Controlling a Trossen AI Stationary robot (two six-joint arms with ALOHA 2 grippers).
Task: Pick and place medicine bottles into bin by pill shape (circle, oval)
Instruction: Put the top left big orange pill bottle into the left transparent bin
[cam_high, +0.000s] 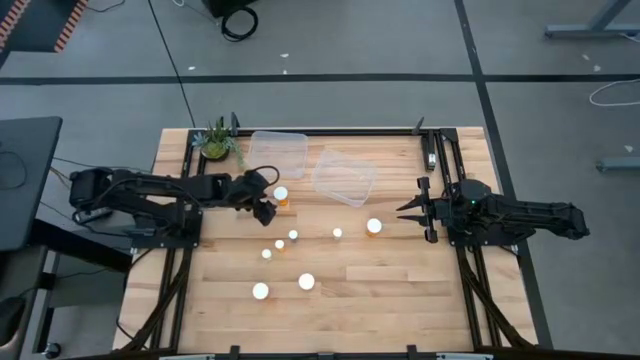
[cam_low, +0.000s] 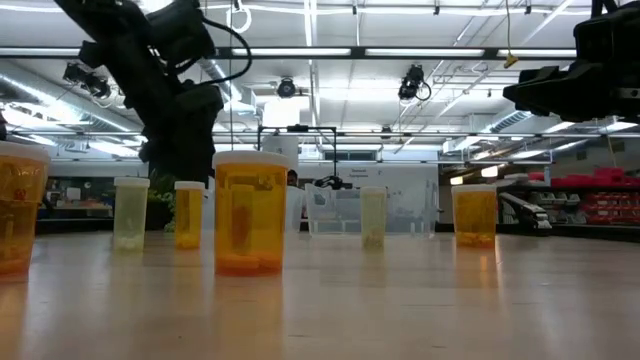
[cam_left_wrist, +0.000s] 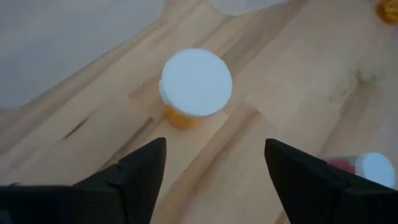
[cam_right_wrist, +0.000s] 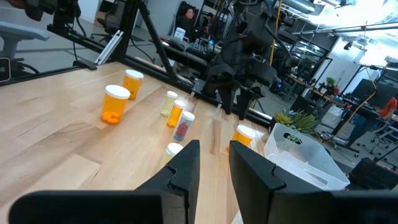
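Several orange medicine bottles with white caps stand upright on the wooden table (cam_high: 400, 290). One bottle (cam_high: 281, 195) (cam_left_wrist: 196, 87) stands just in front of my left gripper (cam_high: 264, 203) (cam_left_wrist: 214, 149). That gripper is open, slants downward and touches nothing; the bottle is beyond its fingertips. The others are spread over the middle: a big one (cam_high: 374, 226), small ones (cam_high: 337, 233) (cam_high: 293, 235) (cam_high: 266, 254), and two big ones nearer the front (cam_high: 306, 282) (cam_high: 260, 291). My right gripper (cam_high: 403, 212) (cam_right_wrist: 214, 149) waits at the table's right, level, its fingers a narrow gap apart and holding nothing.
Two clear plastic bins (cam_high: 278, 152) (cam_high: 344, 176) lie at the far side, the right one at a slant. A small potted plant (cam_high: 217, 140) stands at the far left corner. Black frame rails (cam_high: 455, 170) run along the table's sides.
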